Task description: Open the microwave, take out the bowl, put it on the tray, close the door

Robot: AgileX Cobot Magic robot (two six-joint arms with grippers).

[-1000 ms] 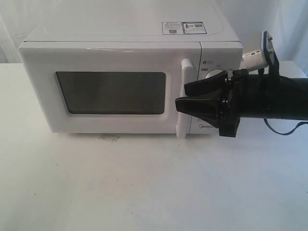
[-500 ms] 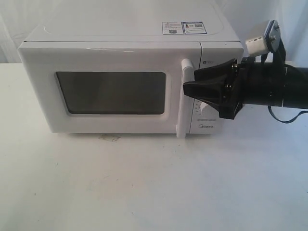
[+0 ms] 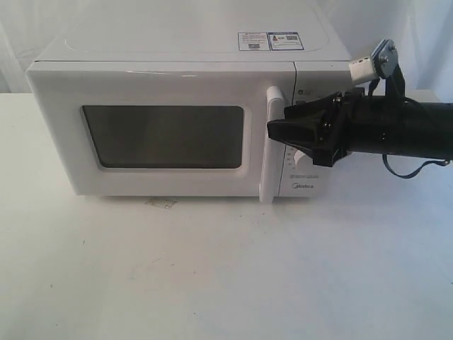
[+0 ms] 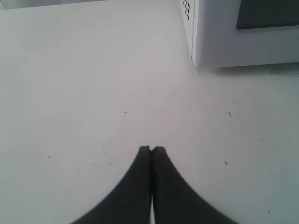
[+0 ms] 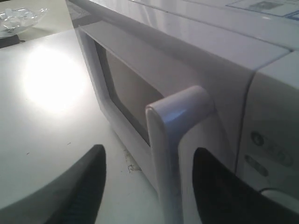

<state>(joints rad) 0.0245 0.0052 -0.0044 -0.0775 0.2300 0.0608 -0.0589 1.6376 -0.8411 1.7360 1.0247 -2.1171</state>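
The white microwave (image 3: pixel 177 42) stands at the back of the table with its door (image 3: pixel 56 134) shut, so the bowl is hidden. My right gripper (image 3: pixel 277 129) is level with the upper half of the tall white handle (image 3: pixel 269 152), on its right side. In the right wrist view this gripper (image 5: pixel 149 154) is open, one black finger (image 5: pixel 86 182) on the door side and the other (image 5: pixel 219 186) on the control-panel side of the handle (image 5: pixel 170 140). My left gripper (image 4: pixel 151 149) is shut on nothing above bare table, near the microwave's left front corner (image 4: pixel 194 56).
A crinkled clear object (image 5: pixel 18 16) lies on the table far beyond the microwave's left side. A scuffed patch (image 3: pixel 161 203) marks the table (image 3: pixel 226 283) below the door. My right arm hides most of the control panel (image 3: pixel 311 78).
My right gripper has rolled about its own axis, so its fingers went from one above the other to overlapping in the exterior view. It rose slightly and stays at the handle.
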